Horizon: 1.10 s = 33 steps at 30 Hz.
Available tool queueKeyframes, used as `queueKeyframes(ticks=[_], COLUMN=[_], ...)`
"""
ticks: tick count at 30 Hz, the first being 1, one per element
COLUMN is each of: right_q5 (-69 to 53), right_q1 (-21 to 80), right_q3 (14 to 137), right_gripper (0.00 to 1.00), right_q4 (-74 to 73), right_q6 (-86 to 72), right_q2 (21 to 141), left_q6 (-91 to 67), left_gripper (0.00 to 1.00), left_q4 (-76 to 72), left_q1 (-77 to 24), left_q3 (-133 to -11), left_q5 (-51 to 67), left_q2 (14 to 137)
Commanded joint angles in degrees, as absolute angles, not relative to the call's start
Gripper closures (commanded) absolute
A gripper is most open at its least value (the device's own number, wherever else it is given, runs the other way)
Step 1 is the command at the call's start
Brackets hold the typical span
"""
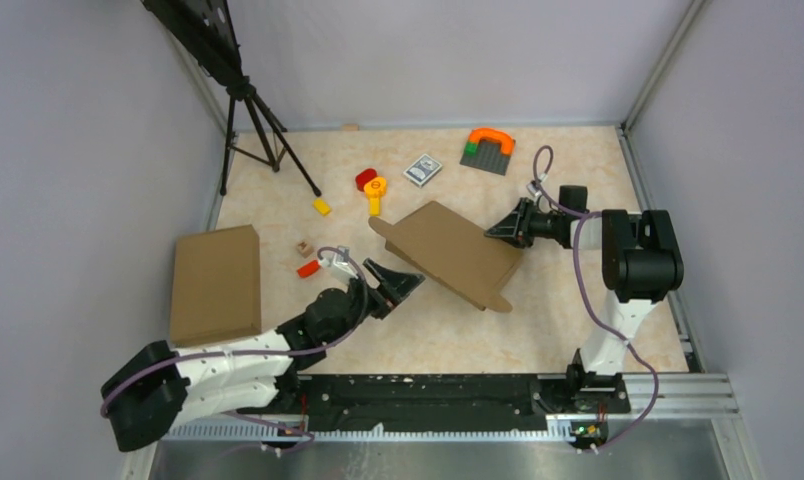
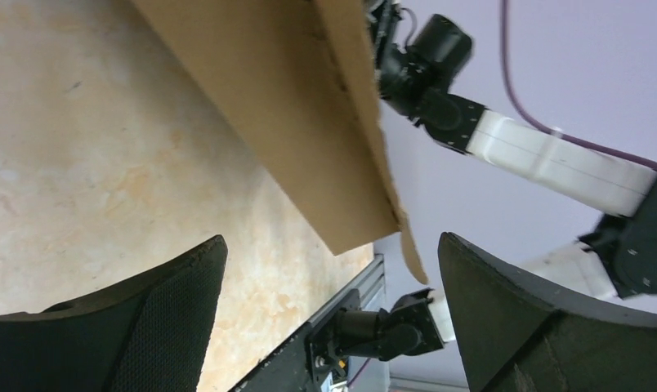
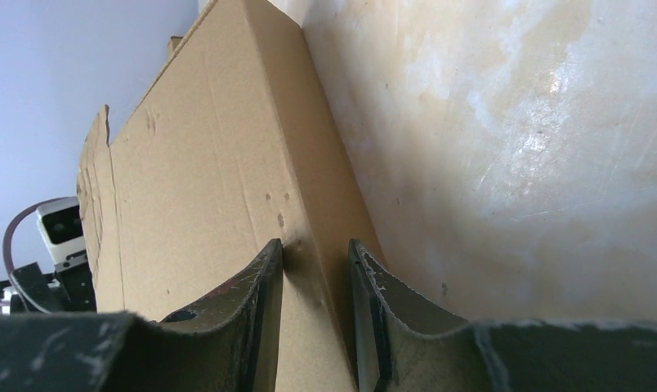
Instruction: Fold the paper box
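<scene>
The paper box (image 1: 448, 255) is a shallow brown cardboard mailer in the middle of the table, tilted, with a rounded tab sticking out at its near corner. My right gripper (image 1: 505, 228) is shut on its right edge. In the right wrist view both fingers (image 3: 260, 286) clamp the box's thin side wall (image 3: 203, 163). My left gripper (image 1: 398, 283) stands wide open just left of the box's near side, holding nothing. In the left wrist view the box (image 2: 292, 98) hangs above and between the spread jaws of the left gripper (image 2: 332, 238), not touching them.
A second closed brown box (image 1: 216, 285) lies at the left. Small toys sit behind: a red block (image 1: 365, 178), yellow brick (image 1: 321, 206), orange brick (image 1: 307, 268), card deck (image 1: 423, 169), and a grey plate with an orange arch (image 1: 488, 150). A tripod (image 1: 263, 125) stands at the back left.
</scene>
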<state>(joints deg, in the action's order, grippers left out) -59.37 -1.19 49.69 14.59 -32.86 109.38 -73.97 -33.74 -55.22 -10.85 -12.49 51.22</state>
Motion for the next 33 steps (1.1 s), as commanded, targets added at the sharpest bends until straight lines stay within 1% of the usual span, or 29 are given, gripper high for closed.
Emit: queueKeyframes(ticks=[1, 7, 12, 16, 18, 20, 24, 30, 33], right_q5=[-53.24, -53.44, -53.61, -53.54, -53.37, -53.42, -53.61, -53.76, -53.85], right_q1=[-1.85, -1.91, -1.92, -1.85, -1.89, -1.91, -1.85, -1.85, -1.92], right_q3=[49.32, 49.13, 49.14, 49.21, 49.15, 49.13, 49.12, 48.96, 48.91], right_gripper=[0.69, 0.68, 0.68, 0.68, 0.68, 0.69, 0.69, 0.69, 0.69], right_q4=[12.65, 12.61, 12.55, 12.27, 12.20, 12.22, 12.17, 12.10, 12.14], right_q6=[-29.83, -29.78, -29.74, -29.45, -29.31, -29.29, -29.38, -29.35, -29.31], right_q2=[111.61, 111.52, 111.31, 111.20, 111.19, 111.23, 110.91, 110.52, 110.42], left_q6=[-79.06, -73.64, -72.19, -74.51, -74.12, -73.59, -74.91, -76.30, -77.91], left_gripper=[0.01, 0.01, 0.01, 0.01, 0.02, 0.02, 0.02, 0.01, 0.02], left_q4=[-35.98, -45.34, -53.96, -51.43, -48.30, -46.05, -47.93, -49.79, -45.85], left_q1=[-55.54, -56.02, -57.07, -58.89, -59.01, -59.00, -59.05, -58.90, -58.89], left_q3=[-13.63, -15.91, -14.89, -11.51, -13.22, -16.02, -18.03, -18.38, -20.02], left_q5=[-14.96, -14.87, -13.23, -18.54, -18.13, -16.36, -14.01, -15.34, -16.68], left_q2=[56.73, 62.27, 64.90, 61.48, 61.20, 62.72, 66.70, 70.10, 70.83])
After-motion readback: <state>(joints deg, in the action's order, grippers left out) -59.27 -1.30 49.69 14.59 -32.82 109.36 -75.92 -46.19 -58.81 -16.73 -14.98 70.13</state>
